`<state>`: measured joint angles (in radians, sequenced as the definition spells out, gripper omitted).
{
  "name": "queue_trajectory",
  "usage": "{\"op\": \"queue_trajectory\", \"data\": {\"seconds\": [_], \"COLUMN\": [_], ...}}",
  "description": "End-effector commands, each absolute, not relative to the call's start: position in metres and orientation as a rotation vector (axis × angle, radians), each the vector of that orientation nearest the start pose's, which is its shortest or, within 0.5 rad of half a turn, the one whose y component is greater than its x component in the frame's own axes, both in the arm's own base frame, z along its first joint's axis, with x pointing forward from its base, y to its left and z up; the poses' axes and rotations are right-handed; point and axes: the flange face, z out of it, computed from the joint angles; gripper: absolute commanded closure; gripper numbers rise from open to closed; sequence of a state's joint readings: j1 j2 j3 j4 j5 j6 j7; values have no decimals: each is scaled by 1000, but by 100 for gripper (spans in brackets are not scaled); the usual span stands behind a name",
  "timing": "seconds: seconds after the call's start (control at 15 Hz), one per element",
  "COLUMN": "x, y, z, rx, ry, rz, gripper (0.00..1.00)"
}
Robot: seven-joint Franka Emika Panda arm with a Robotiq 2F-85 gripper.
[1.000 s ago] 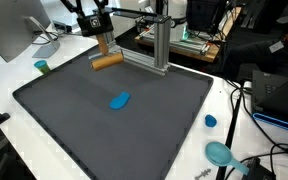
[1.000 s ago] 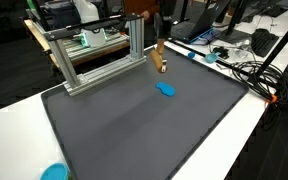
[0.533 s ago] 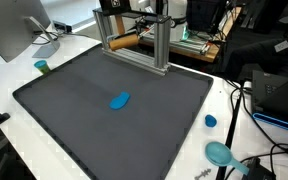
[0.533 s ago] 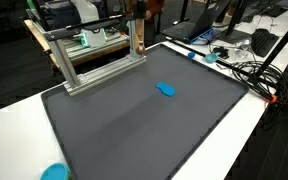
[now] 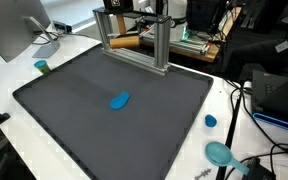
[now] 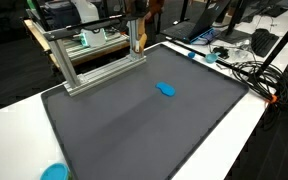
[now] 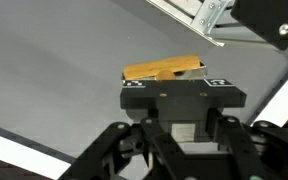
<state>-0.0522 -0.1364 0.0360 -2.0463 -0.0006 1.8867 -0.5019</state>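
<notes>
Carry phase: gripper [image 7: 181,88] closed on wooden roller [image 7: 156,69], raised near the frame.
Near, 4 o'clock off the mat [image 5: 74,125]: blue scoop [image 5: 220,152] on the white surface [image 5: 4,80]; mat middle: small blue piece [image 5: 119,100] lying alone, well apart from the gripper; far edge, 12 o'clock: aluminium frame [image 5: 166,45]; the wooden roller [image 5: 125,42] shows tan in line with the frame opening, clear of the mat; wrist view has it crosswise between the fingers, grey mat below, frame corner at 1 o'clock; judged step: roller lifted, not set down; any lowering calls for clearing the frame rails and a firm grip, since the roller juts out to one side.
</notes>
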Motion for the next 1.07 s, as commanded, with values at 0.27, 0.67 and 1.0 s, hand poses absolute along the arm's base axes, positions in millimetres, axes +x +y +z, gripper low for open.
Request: {"op": "queue_trajectory", "data": {"seconds": [0.27, 0.67, 1.0], "x": [492, 445, 445], "y": [-24, -38, -27], "z": [505, 486, 480], "rx": [-3165, -3143, -3165], "ry": [-96, 218, 141], "rz": [16, 108, 128], "gripper": [78, 78, 53]}}
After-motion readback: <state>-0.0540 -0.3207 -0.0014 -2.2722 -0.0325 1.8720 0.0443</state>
